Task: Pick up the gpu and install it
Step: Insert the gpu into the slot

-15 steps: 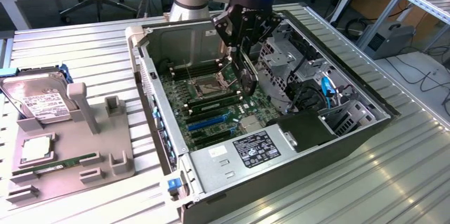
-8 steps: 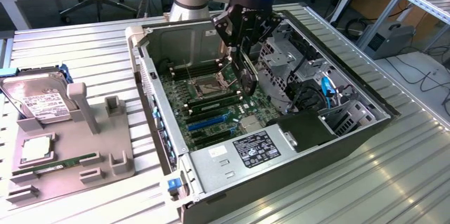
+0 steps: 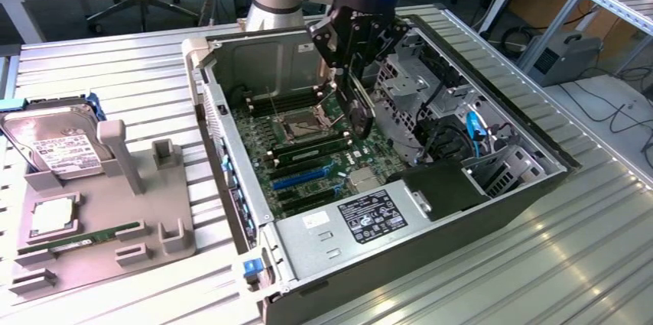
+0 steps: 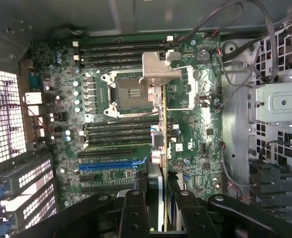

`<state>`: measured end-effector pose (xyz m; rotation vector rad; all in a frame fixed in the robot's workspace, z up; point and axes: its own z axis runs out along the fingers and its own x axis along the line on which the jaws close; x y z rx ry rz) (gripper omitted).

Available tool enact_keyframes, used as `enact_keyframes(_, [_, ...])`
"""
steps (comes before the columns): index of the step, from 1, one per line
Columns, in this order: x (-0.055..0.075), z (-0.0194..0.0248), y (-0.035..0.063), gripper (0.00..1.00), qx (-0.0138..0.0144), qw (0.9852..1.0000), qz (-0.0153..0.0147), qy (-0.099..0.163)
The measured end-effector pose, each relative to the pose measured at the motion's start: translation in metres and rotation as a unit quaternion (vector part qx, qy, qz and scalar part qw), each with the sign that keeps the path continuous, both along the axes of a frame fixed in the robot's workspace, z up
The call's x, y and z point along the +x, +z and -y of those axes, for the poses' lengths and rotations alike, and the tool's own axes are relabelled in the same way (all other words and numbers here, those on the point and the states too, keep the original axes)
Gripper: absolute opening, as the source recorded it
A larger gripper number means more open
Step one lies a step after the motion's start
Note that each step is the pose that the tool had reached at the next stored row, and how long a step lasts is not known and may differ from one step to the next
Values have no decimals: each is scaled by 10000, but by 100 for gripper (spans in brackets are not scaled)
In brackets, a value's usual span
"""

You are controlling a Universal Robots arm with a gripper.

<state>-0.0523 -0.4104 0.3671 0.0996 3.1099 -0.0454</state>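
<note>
Jaws pinching gpu [image 3: 359, 115] edge-on, hanging over mobo [image 3: 296, 176] inside open PC case [image 3: 439, 256].

Exterior view: raised, oblique, off one corner of the open computer case [image 3: 449, 256], facing down across the slatted table [image 3: 571, 264] at middle range; wrist view: close overhead, facing straight down past the gripper [image 4: 155, 181] and edge-on gpu [image 4: 158, 69] onto the motherboard [image 4: 200, 134]; shared ground: CPU socket [image 4: 128, 91], memory slots [image 4: 121, 49], blue expansion slot [image 4: 111, 163].
</note>
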Motion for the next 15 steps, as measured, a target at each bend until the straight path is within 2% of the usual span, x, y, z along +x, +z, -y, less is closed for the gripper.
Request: enact_keyframes(15, [0,0,0,27,0,9991,0,415])
